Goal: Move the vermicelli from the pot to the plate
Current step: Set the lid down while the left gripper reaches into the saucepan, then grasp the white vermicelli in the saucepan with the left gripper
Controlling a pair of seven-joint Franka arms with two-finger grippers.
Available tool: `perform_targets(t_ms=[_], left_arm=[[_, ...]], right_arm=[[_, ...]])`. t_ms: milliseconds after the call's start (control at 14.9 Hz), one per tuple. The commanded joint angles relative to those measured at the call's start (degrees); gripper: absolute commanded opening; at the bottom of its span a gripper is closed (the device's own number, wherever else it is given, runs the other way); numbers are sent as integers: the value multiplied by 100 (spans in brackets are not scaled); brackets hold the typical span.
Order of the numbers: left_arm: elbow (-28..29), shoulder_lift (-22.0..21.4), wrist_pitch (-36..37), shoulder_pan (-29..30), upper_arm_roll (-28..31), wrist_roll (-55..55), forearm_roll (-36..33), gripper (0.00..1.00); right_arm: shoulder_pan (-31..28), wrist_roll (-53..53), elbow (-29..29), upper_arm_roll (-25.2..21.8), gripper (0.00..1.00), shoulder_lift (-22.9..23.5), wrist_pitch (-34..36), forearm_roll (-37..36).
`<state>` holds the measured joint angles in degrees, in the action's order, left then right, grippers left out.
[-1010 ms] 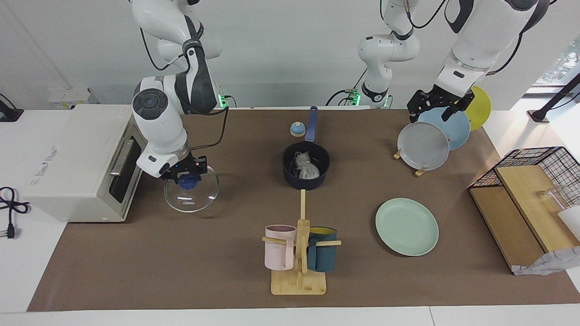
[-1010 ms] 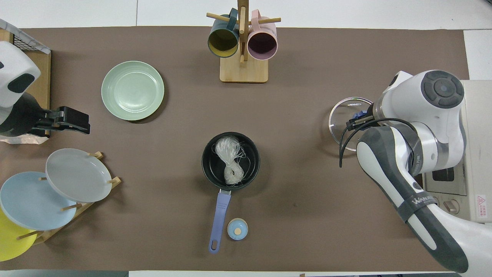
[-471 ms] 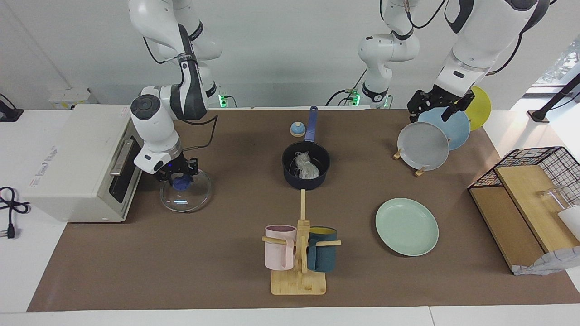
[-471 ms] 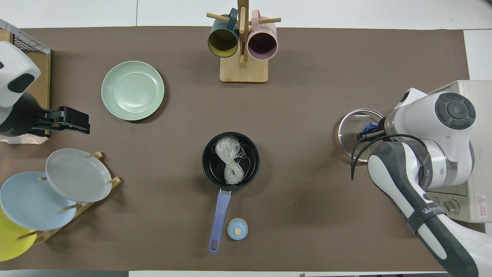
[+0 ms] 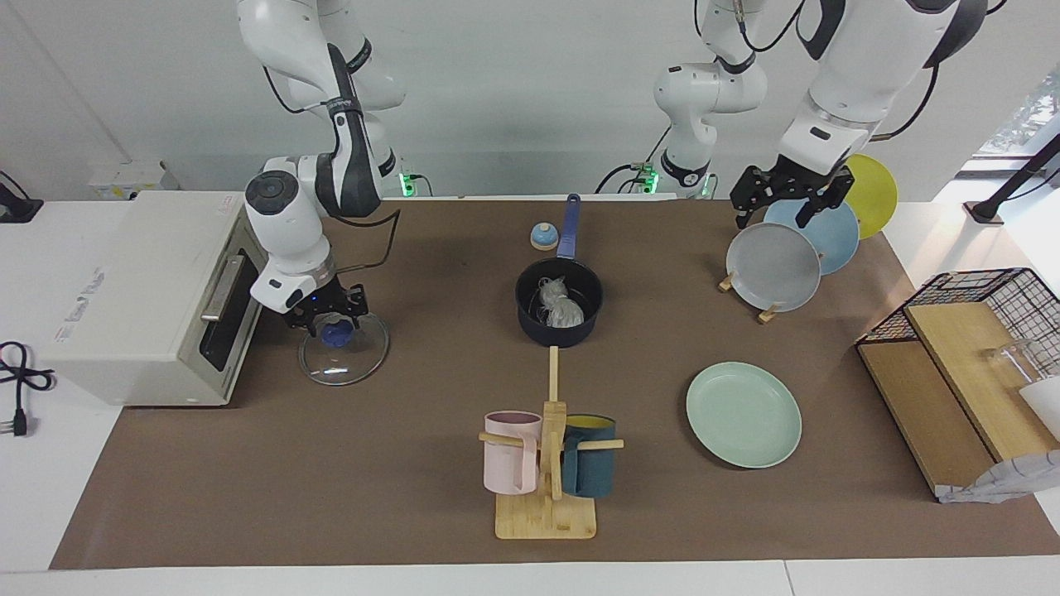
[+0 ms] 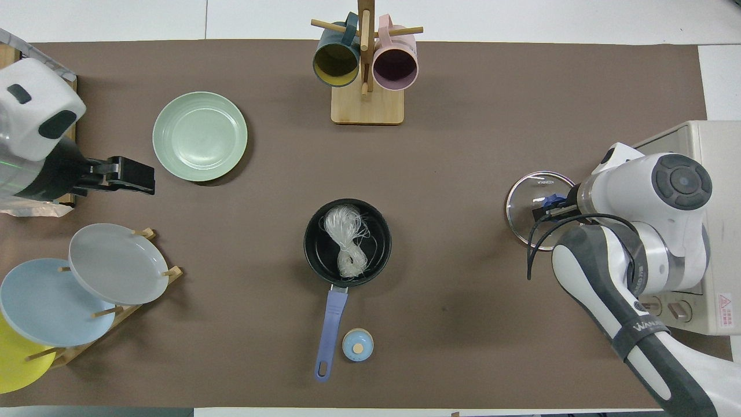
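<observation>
Setting the glass lid down beside the toaster oven, the right gripper hangs over the lid's blue knob, fingers apparently spread off it. The left gripper is moving, open, above the plate rack. Next, I judge, comes reaching into the uncovered pot, where the vermicelli lies; the mint-green plate sits bare.

Pot is dark navy outside, black inside, with a lighter blue handle, and the vermicelli in it is whitish and see-through. The plate is pale mint green. On the rack sit a grey plate, a light blue plate and a yellow plate. One pink mug, one dark teal mug that's yellow inside. Clear glass lid has a blue knob, brown table cover.
</observation>
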<state>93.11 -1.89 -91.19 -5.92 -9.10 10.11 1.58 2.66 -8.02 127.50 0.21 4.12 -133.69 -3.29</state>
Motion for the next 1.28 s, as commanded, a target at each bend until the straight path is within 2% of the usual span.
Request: perform_targets(t_ms=[0, 135, 337, 471, 538, 875, 1212], left_arm=[[164, 187, -460, -688, 22, 526, 44, 100], [400, 285, -758, -1094, 22, 798, 123, 100], [1312, 346, -1794, -1761, 22, 1168, 299, 100], [1726, 548, -2576, -2122, 14, 1405, 308, 100], [1754, 758, -2815, -2289, 14, 1589, 308, 100], [1851, 1261, -3290, -2738, 14, 2267, 308, 100], [1983, 1419, -3423, -2713, 22, 2277, 308, 100]], right_arm=[[-46, -121, -356, 50, 100, -78, 377, 74], [-46, -112, -961, 50, 100, -131, 1262, 74], [-64, -95, -2234, 41, 100, -245, 2817, 74], [-64, 63, -3105, 23, 100, -254, 3750, 74], [-64, 142, -3378, 15, 100, -263, 4111, 65], [-55, 310, -3609, 41, 100, -693, 5097, 47], [-142, 433, -3627, -12, 100, -606, 4984, 249]])
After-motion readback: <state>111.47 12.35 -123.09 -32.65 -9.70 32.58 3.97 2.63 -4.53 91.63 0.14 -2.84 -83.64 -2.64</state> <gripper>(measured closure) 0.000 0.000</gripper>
